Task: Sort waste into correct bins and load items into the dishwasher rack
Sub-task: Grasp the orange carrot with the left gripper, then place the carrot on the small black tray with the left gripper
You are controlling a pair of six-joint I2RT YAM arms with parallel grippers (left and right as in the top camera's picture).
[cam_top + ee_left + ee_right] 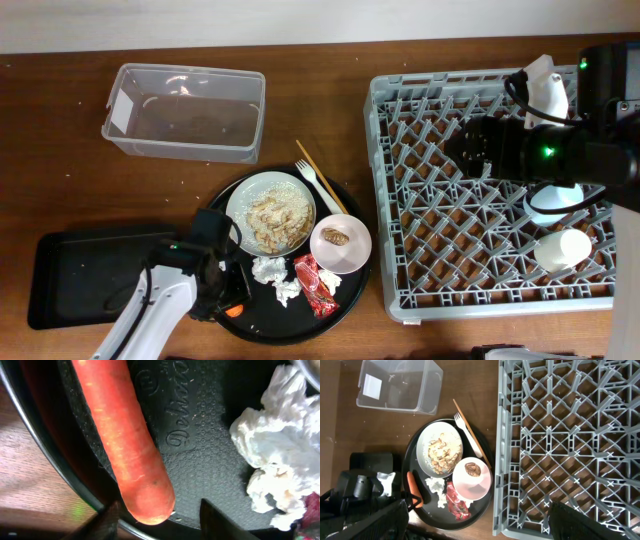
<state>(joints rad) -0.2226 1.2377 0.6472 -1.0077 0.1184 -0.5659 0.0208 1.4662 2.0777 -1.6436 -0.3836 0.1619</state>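
dark wooden table (330, 100) fills the overhead frame, with the rack (378, 200) at right, the tub (180, 150) at upper left and the flat black tray (80, 270) at lower left. the round tray (270, 322) sits at lower centre. the carrot (233, 311) lies on its lower left edge, just inside the rim, with the tissues (275, 275) near it to the right.

the left gripper (159, 522) is down over the carrot (125, 445). its fingers (220, 522) are spread, one on each side of the blunt end, and nothing is gripped yet as far as the wrist view shows. the right gripper (485, 527) hangs over the rack, opened wide and empty.

the carrot looks stiff, light and smooth-skinned. it should take a firm pinch without crushing. being round, it may roll on the tray or squirt out if pinched on the domed tip. a hold across the straight body, a little back from the end, seems safer. the raised rim beside it leaves little room for the outer finger.
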